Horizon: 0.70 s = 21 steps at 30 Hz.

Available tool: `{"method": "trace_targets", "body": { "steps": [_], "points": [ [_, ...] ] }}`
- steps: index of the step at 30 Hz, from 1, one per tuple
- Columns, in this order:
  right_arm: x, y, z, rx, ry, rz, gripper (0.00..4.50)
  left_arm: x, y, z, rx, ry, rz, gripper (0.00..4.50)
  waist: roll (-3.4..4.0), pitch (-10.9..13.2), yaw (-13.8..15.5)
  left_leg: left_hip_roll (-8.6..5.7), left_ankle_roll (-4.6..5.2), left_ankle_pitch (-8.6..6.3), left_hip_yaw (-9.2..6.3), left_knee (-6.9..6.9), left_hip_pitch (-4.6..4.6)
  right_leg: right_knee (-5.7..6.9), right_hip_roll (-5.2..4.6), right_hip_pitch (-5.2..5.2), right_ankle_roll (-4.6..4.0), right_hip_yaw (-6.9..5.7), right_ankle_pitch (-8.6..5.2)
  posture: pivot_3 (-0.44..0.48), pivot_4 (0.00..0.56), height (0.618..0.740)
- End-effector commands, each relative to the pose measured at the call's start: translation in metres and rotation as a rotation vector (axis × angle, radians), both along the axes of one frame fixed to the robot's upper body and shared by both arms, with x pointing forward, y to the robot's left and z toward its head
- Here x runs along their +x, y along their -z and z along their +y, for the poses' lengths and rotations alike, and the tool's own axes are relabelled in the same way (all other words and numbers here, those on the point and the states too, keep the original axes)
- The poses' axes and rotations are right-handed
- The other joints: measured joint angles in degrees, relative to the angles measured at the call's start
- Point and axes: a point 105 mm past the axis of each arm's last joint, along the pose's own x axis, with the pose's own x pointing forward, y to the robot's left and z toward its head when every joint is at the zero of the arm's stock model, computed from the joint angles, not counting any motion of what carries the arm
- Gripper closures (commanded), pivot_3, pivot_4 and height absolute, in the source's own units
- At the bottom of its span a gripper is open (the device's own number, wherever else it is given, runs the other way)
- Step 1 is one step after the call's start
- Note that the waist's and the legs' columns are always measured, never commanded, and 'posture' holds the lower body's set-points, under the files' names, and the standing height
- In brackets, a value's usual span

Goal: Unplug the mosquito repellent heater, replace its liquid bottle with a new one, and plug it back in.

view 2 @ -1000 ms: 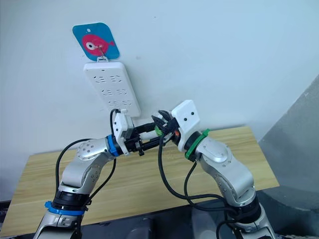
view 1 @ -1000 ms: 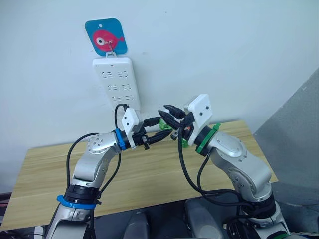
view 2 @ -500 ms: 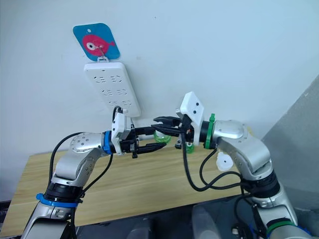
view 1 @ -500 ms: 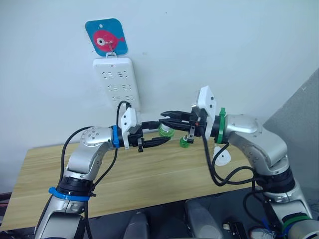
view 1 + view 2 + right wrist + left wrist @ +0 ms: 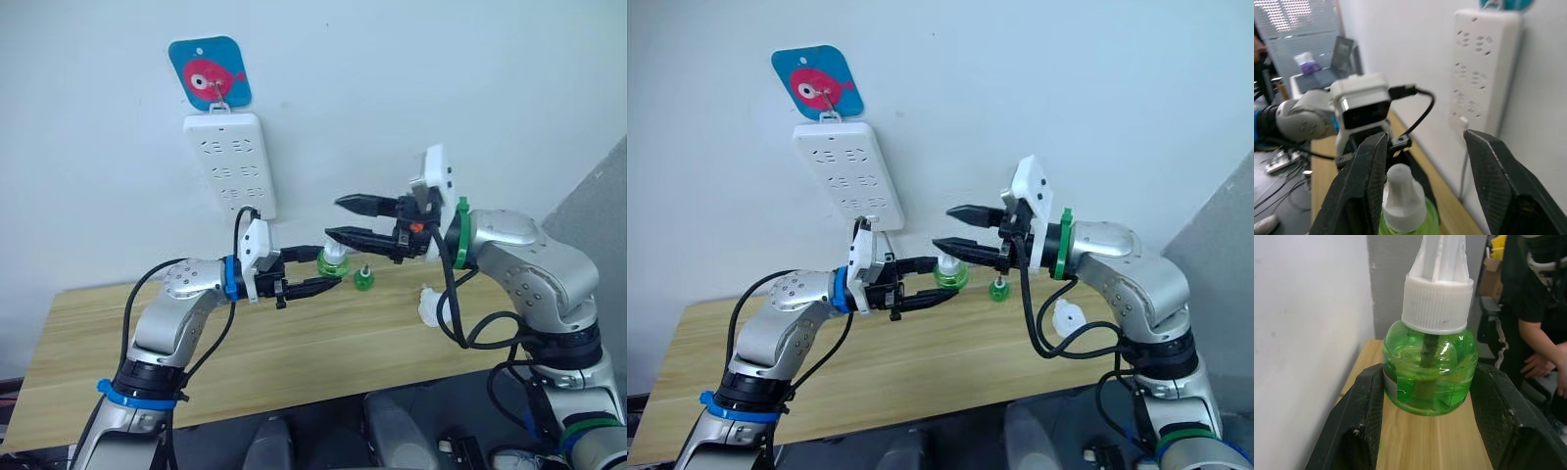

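While my left end effector (image 5: 326,273) clamps the green bottle (image 5: 332,262) upright, my right end effector (image 5: 345,217) gapes empty just above its cap.

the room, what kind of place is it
Probably a robot lab or workshop: a wooden table against a bare wall, a power strip hung under a fish hook, a seated person nearby.

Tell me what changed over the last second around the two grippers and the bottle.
The right gripper has let go, drawn back from the left gripper and lifted, jaws open. The heater it had covered now lies on the table, as does the second green bottle. The left gripper still clamps the green bottle; the power strip hangs unchanged.
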Motion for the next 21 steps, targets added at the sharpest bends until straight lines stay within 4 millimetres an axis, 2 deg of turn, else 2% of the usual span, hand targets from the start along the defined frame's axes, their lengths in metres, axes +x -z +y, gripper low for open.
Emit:
{"method": "trace_targets", "body": {
  "steps": [1,4,9,21],
  "points": [
    [-0.008,-0.018,-0.009,0.054,0.088,-0.091,2.12,-0.002,-0.012,-0.004,-0.058,-0.026,-0.034,2.27,0.0,0.0,0.1,0.0,0.0,0.0,0.0,0.01,0.0,0.0,0.0,0.0,0.0,0.0,0.0,-0.193,0.166,0.74],
    [-0.013,-0.016,-0.01,0.077,0.155,-0.1,2.12,-0.001,-0.012,-0.007,-0.087,-0.047,-0.017,2.27,0.0,0.0,0.1,0.01,0.0,0.0,0.0,0.0,0.01,0.01,0.01,0.0,0.0,0.0,0.0,-0.201,0.165,0.74],
    [-0.017,0.005,-0.005,0.088,0.298,-0.076,2.12,0.003,-0.013,-0.01,-0.106,-0.073,-0.022,2.27,0.0,0.0,0.0,0.01,0.0,0.0,0.02,-0.01,0.02,0.02,0.02,0.0,0.0,0.02,0.0,-0.211,0.159,0.74],
    [-0.006,0.023,0.018,0.099,0.419,-0.083,2.12,0.008,-0.013,-0.012,-0.11,-0.094,-0.047,2.27,0.01,0.0,-0.1,0.01,-0.01,0.0,0.04,-0.01,0.04,0.0,0.05,0.0,0.0,0.04,0.0,-0.215,0.15,0.74]
  ]
}}
